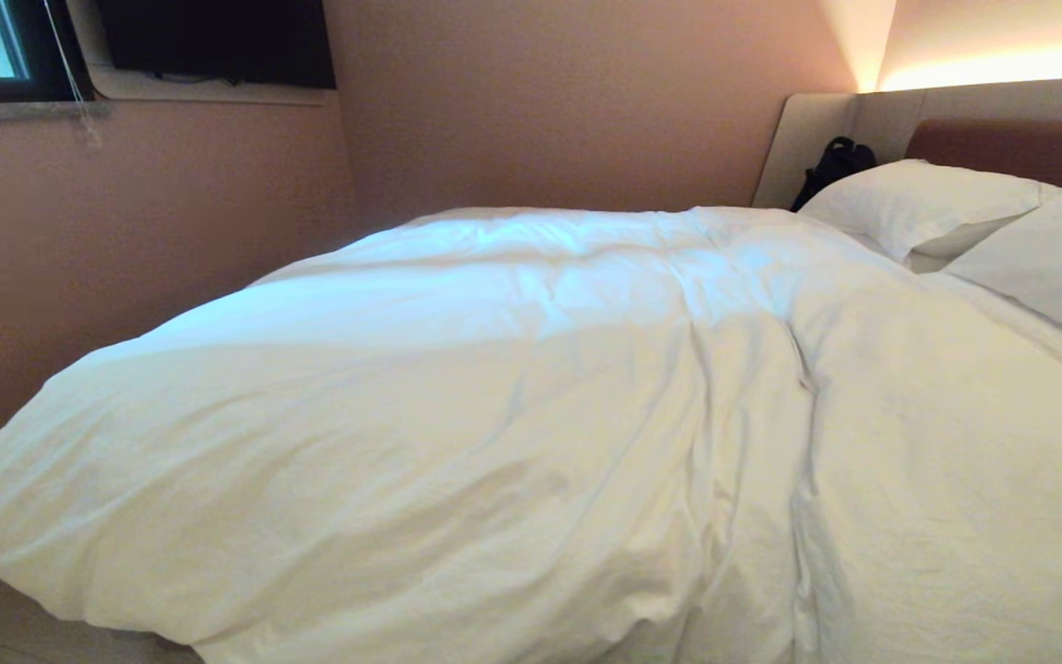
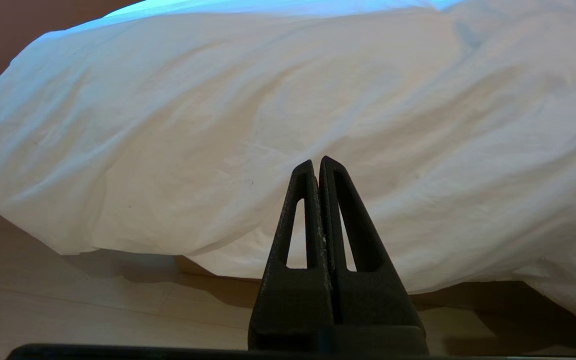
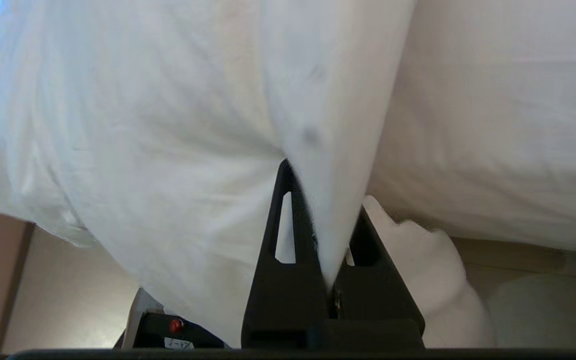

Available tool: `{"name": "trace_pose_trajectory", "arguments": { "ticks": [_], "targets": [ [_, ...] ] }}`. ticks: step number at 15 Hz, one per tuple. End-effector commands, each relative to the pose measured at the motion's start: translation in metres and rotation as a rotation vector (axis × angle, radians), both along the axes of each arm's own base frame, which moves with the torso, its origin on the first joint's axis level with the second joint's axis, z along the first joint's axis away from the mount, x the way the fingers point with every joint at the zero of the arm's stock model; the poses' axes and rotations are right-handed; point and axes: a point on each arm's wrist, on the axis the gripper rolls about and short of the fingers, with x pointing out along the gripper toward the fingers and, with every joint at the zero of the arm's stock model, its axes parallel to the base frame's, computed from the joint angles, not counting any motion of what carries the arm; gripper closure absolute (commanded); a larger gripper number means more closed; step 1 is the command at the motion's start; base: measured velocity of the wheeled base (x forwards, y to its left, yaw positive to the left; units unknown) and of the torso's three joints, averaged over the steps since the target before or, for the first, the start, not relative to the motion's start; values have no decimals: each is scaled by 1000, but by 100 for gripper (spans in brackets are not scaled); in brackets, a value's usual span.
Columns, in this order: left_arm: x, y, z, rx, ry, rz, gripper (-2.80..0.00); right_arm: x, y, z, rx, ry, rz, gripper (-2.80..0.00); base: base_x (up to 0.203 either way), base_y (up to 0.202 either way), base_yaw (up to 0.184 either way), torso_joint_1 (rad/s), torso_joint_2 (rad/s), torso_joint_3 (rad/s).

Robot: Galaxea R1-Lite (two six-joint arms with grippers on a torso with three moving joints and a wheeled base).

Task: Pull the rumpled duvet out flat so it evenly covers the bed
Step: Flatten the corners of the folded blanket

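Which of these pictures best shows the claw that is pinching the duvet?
The right wrist view: there the right gripper is shut on a fold of the duvet. The head view shows only bedding, no arm. The left wrist view shows the left gripper, shut on nothing, before the duvet's overhanging edge.

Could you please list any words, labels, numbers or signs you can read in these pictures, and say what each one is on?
None can be read.
A small white label sits on the dark device with a red button below the duvet in the right wrist view; its marks are too small and blurred to read.
Head and left wrist views: no text.
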Motion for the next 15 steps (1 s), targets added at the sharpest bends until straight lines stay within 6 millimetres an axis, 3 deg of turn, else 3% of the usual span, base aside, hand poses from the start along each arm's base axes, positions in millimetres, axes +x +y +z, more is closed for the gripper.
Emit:
{"name": "trace_pose_trajectory", "arguments": {
  "ticks": [1,8,15],
  "targets": [
    [0,0,0,0,0,1,0,-20,10,25,-54,85,-60,0,0,0,0,0,0,0],
    [0,0,0,0,0,1,0,-48,-31,26,-118,217,-233,0,0,0,0,0,0,0],
    [0,0,0,0,0,1,0,-52,-80,9,-70,280,-354,0,0,0,0,0,0,0]
  ]
}}
